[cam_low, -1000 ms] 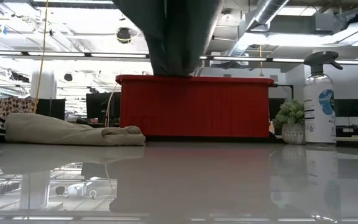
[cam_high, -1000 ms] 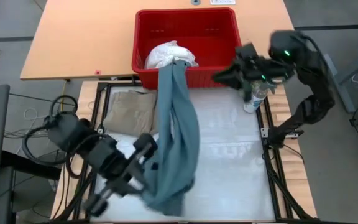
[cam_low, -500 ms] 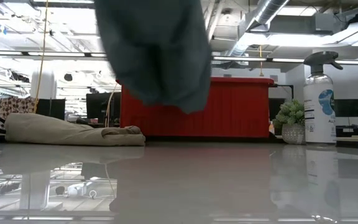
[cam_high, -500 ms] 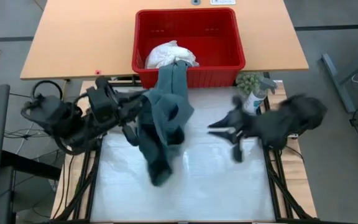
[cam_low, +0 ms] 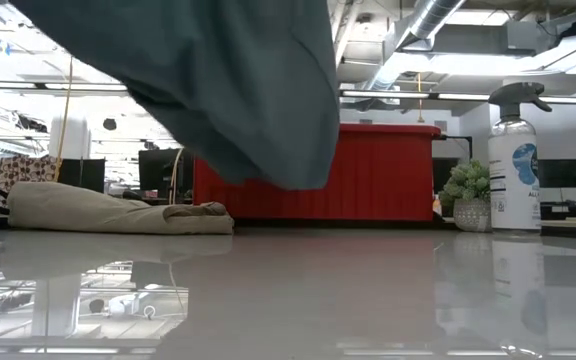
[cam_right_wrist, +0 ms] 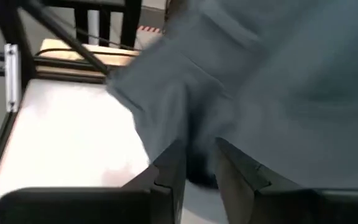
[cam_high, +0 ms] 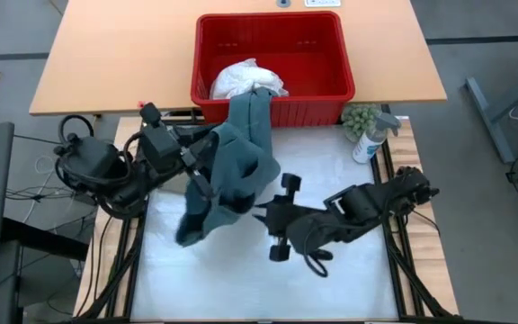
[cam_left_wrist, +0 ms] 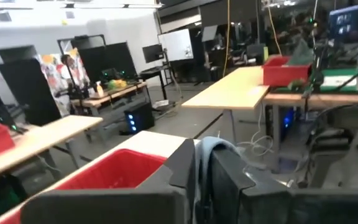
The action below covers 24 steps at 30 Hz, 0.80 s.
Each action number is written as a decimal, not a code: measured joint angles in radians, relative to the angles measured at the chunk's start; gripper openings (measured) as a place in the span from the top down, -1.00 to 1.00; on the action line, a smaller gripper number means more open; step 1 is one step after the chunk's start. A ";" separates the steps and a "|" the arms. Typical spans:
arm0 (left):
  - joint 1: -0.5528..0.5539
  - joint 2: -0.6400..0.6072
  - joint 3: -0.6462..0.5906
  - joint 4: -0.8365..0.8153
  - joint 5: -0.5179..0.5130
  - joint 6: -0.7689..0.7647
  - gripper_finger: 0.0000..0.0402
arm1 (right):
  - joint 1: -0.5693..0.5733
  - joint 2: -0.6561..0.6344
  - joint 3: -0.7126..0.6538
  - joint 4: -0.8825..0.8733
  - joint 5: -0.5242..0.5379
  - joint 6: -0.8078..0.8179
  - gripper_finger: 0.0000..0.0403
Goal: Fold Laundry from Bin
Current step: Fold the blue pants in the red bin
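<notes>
Glossy white tabletop (cam_high: 349, 270). Rigid red plastic bin (cam_high: 331, 85) held crumpled white garment (cam_high: 241, 79). Soft teal garment (cam_high: 241, 162) draped from bin rim, pinched by left jaws (cam_high: 196, 180); right jaws (cam_high: 263, 216) slightly parted at its folds.

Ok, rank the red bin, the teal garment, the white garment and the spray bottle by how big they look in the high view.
1. Red bin, largest.
2. Teal garment.
3. White garment, bunched in the bin.
4. Spray bottle, smallest.
</notes>
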<state>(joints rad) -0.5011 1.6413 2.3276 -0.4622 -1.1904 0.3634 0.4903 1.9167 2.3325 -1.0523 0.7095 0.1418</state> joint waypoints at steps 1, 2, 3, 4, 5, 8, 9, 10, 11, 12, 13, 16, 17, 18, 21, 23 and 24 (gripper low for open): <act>0.000 0.000 0.000 0.000 0.000 0.016 0.81 | 0.002 0.004 0.000 0.003 0.000 -0.010 0.38; 0.000 0.000 0.000 0.000 0.002 0.031 0.76 | 0.007 0.006 -0.001 0.002 -0.004 -0.012 0.32; 0.000 0.000 0.000 0.000 0.002 0.040 0.71 | 0.010 0.007 -0.002 0.002 -0.005 -0.012 0.25; 0.000 0.000 0.000 0.000 0.004 0.042 0.66 | 0.008 0.009 -0.002 0.009 -0.005 -0.012 0.17; 0.000 0.000 0.000 0.000 0.006 0.042 0.61 | 0.003 0.011 0.000 0.022 -0.003 -0.012 0.07; 0.000 0.000 0.000 0.000 0.015 0.039 0.47 | -0.003 0.009 0.000 0.057 0.002 -0.011 -0.21; 0.000 0.000 0.000 0.000 0.015 0.037 0.43 | -0.008 0.009 0.000 0.079 0.002 -0.007 -0.29; 0.000 0.000 0.000 0.000 0.014 0.036 0.39 | -0.012 0.011 0.000 0.098 0.002 0.008 -0.36; 0.002 0.000 0.000 0.001 0.007 0.036 0.35 | -0.017 0.014 0.000 0.117 0.002 0.022 -0.40; 0.009 0.000 0.000 0.001 0.005 0.036 0.33 | -0.022 0.014 0.000 0.133 0.013 0.032 -0.43; 0.013 0.000 0.000 0.001 0.005 0.035 0.30 | -0.021 0.014 0.000 0.132 0.034 0.046 -0.44; 0.029 0.000 0.000 0.000 0.004 0.007 0.26 | -0.022 0.016 0.000 0.116 0.082 0.092 -0.44; 0.033 0.000 -0.001 0.000 0.005 0.001 0.25 | -0.025 0.016 0.000 0.115 0.083 0.106 -0.44; 0.038 0.000 -0.001 0.000 0.008 -0.001 0.25 | -0.030 0.016 0.000 0.116 0.085 0.122 -0.44; 0.049 0.000 -0.001 -0.001 0.042 -0.018 0.25 | -0.043 0.016 0.000 0.110 0.086 0.153 -0.44; 0.056 0.005 -0.001 0.000 0.081 -0.041 0.25 | -0.057 0.022 0.000 0.109 0.088 0.162 -0.44; 0.062 0.008 -0.001 0.001 0.090 -0.047 0.25 | -0.064 0.027 0.000 0.113 0.089 0.170 -0.43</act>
<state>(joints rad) -0.4391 1.6493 2.3268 -0.4614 -1.1003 0.3163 0.4262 1.9439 2.3325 -0.9392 0.7986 0.3115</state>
